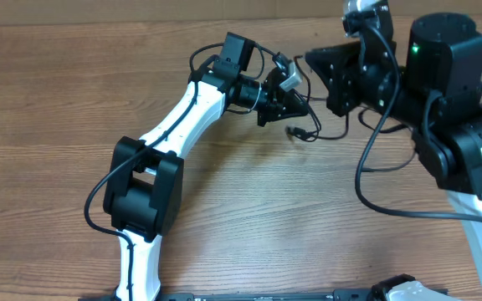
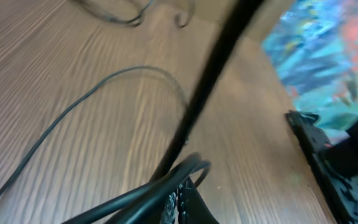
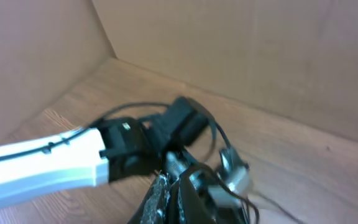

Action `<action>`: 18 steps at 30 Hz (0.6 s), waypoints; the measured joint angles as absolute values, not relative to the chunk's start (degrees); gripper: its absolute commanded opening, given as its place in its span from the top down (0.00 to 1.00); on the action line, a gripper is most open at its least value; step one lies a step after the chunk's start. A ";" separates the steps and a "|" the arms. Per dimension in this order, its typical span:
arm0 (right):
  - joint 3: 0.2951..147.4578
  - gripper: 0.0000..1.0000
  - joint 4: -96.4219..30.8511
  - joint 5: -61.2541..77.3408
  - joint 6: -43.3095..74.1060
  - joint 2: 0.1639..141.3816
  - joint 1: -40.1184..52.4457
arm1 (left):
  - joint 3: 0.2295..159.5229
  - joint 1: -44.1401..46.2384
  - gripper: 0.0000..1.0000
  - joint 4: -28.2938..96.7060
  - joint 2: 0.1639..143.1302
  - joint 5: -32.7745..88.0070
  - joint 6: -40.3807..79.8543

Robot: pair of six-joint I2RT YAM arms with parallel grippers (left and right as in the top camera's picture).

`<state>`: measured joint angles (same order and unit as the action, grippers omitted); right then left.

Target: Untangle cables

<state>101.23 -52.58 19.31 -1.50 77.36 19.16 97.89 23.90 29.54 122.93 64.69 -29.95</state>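
The cables are thin black cords bunched between my two grippers in the overhead view (image 1: 304, 125), with loose strands trailing on the wood. My left gripper (image 1: 289, 102) is shut on a bundle of black strands; in the left wrist view the strands (image 2: 135, 196) cross its jaws (image 2: 182, 202), and one thin cord (image 2: 104, 84) curves over the table. My right gripper (image 1: 315, 62) is well above it. In the right wrist view its jaws (image 3: 178, 196) are pressed together with cords against them.
The table is brown wood (image 1: 48, 125). A thick black arm wire (image 1: 375, 188) loops on the table at the right. A cardboard wall (image 3: 241, 50) stands behind the table. The left arm's white link (image 3: 42, 165) reaches across in the right wrist view.
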 measured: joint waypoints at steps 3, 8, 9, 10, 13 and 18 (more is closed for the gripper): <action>101.23 0.96 -55.51 15.84 -1.48 76.66 19.16 | 97.89 22.68 0.96 29.58 122.93 59.86 -25.19; 101.23 0.96 -57.12 12.47 -1.50 76.34 19.16 | 97.89 17.12 0.85 29.58 122.93 55.72 -18.11; 101.23 0.96 -57.12 12.08 -1.48 76.34 19.16 | 97.89 15.92 0.59 29.58 122.93 55.42 -16.97; 101.23 0.96 -57.10 11.84 -1.45 76.34 19.16 | 97.89 14.74 0.27 29.56 122.93 55.37 -15.90; 101.23 0.96 -57.12 11.51 -1.19 76.34 19.16 | 97.89 12.36 0.00 29.56 122.93 55.64 -14.22; 101.23 0.96 -57.10 11.16 -0.67 76.34 19.16 | 97.89 14.20 0.01 29.78 122.93 56.58 -14.48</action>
